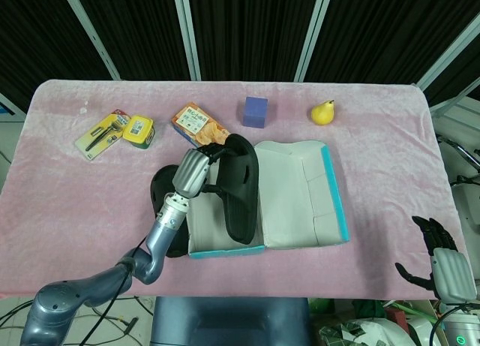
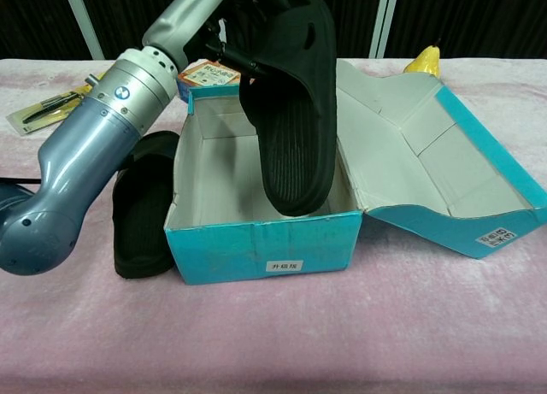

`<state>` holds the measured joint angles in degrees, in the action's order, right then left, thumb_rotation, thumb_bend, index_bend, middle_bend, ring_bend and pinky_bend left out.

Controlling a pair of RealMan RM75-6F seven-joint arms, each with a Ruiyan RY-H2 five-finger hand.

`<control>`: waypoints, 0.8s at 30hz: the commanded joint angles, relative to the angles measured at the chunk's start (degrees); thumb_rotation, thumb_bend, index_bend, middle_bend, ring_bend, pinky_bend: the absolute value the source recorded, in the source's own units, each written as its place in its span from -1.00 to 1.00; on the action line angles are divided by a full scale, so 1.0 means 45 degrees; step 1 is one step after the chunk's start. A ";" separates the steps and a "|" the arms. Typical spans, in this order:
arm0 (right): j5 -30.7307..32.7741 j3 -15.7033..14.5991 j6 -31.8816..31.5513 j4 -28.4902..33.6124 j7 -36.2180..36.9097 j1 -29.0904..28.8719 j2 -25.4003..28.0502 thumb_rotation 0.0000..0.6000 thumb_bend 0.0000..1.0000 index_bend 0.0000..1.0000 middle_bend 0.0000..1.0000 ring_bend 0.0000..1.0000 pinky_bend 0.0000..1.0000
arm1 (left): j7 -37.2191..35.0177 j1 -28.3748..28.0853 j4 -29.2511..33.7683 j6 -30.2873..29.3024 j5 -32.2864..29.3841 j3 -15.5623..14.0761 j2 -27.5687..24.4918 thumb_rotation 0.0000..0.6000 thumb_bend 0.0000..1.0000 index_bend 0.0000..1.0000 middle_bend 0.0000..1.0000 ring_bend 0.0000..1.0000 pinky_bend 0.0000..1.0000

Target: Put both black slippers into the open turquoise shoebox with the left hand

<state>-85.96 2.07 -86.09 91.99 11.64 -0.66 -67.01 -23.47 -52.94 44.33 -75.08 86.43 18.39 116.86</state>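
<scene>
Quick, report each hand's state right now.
Left hand: holding a black slipper over the open turquoise shoebox.
Right hand: open, holding nothing, at the table's near right edge.

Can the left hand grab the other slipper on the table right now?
Probably not yet. The left hand is holding a slipper over the shoebox. The other slipper lies beside the box, uncovered, so it looks reachable once that hand is free.

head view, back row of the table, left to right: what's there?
Tool pack → yellow tub → orange box → purple cube → pear.
</scene>
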 commanded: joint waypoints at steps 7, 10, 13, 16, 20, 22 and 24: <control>-0.0024 0.0003 -0.0033 0.0148 -0.0124 0.0027 0.0074 1.00 -0.74 -0.76 -0.80 -1.00 -0.79 | -0.1005 0.0023 -0.0721 0.0454 -0.0434 -0.0183 0.0711 1.00 -0.77 -0.13 0.09 -0.13 0.09; -0.0021 0.0009 -0.0035 0.0208 -0.0176 0.0032 0.0099 1.00 -0.74 -0.76 -0.80 -1.00 -0.79 | -0.1334 0.0038 -0.0841 0.0781 -0.0663 -0.0166 0.0842 1.00 -0.77 -0.14 0.09 -0.13 0.09; -0.0049 0.0023 -0.0052 0.0300 -0.0250 0.0025 0.0128 1.00 -0.74 -0.76 -0.80 -1.00 -0.79 | -0.1649 0.0056 -0.0840 0.1141 -0.0937 -0.0097 0.0921 1.00 -0.77 -0.16 0.08 -0.12 0.09; -0.0071 0.0028 -0.0046 0.0391 -0.0352 0.0012 0.0164 1.00 -0.74 -0.76 -0.80 -1.00 -0.79 | -0.1801 0.0045 -0.0653 0.1681 -0.1181 -0.0075 0.0834 1.00 -0.77 -0.18 0.08 -0.12 0.09; -0.0076 0.0029 -0.0048 0.0523 -0.0487 0.0015 0.0216 1.00 -0.74 -0.76 -0.80 -1.00 -0.79 | -0.1726 0.0040 -0.0181 0.2639 -0.1599 -0.0048 0.0546 1.00 -0.77 -0.20 0.06 -0.11 0.09; -0.0076 0.0024 -0.0063 0.0568 -0.0536 0.0029 0.0235 1.00 -0.74 -0.76 -0.80 -1.00 -0.79 | -0.1635 0.0046 0.0019 0.3045 -0.1786 -0.0040 0.0420 1.00 -0.77 -0.20 0.05 -0.10 0.09; -0.0066 0.0019 -0.0070 0.0625 -0.0594 0.0043 0.0263 1.00 -0.74 -0.76 -0.80 -1.00 -0.79 | -0.1531 0.0037 0.0268 0.3534 -0.1980 -0.0048 0.0243 1.00 -0.77 -0.21 0.05 -0.08 0.09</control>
<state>-86.26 2.17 -86.39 94.76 9.01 -0.48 -65.86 -30.83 -52.76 44.35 -60.86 78.56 18.14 118.82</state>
